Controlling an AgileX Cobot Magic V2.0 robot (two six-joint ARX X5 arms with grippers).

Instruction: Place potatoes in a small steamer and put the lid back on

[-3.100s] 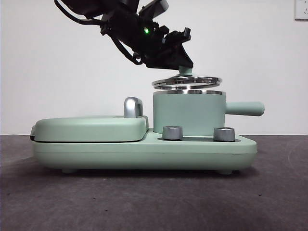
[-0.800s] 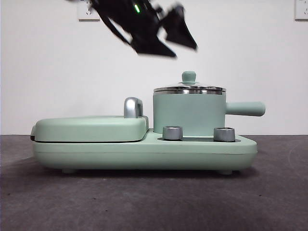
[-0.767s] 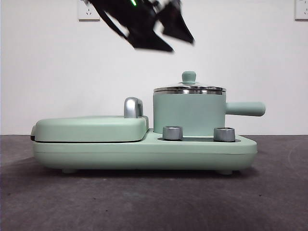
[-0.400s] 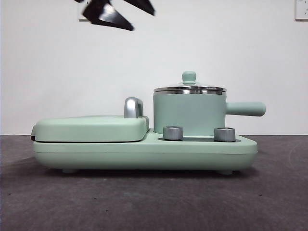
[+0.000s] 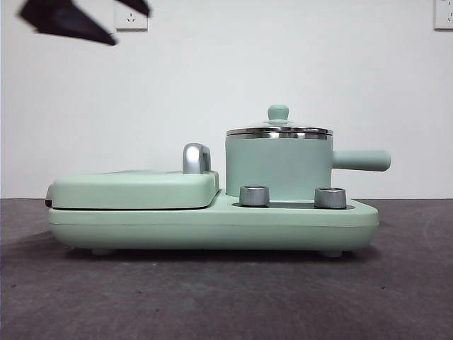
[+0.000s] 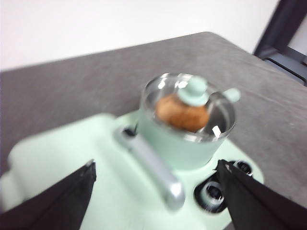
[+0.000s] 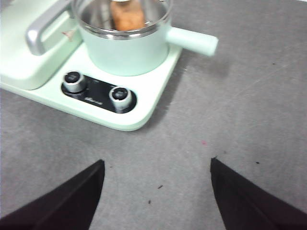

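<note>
You see very little of the robot itself. Your left gripper (image 6: 156, 201) shows as two matte black jaws, each a broad wedge tapering to a blunt tip, with a faint pale glint along one top edge. Your right gripper (image 7: 156, 196) looks the same: two plain black wedges with smooth flat faces, and no screws, cables or markings can be made out. In the front view, you get only blurred black pointed shapes (image 5: 67, 20) at the upper corner, flat and dark.

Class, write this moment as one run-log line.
lid: on small steamer | potato: inside | left gripper: open, raised clear | right gripper: open, waiting
</note>
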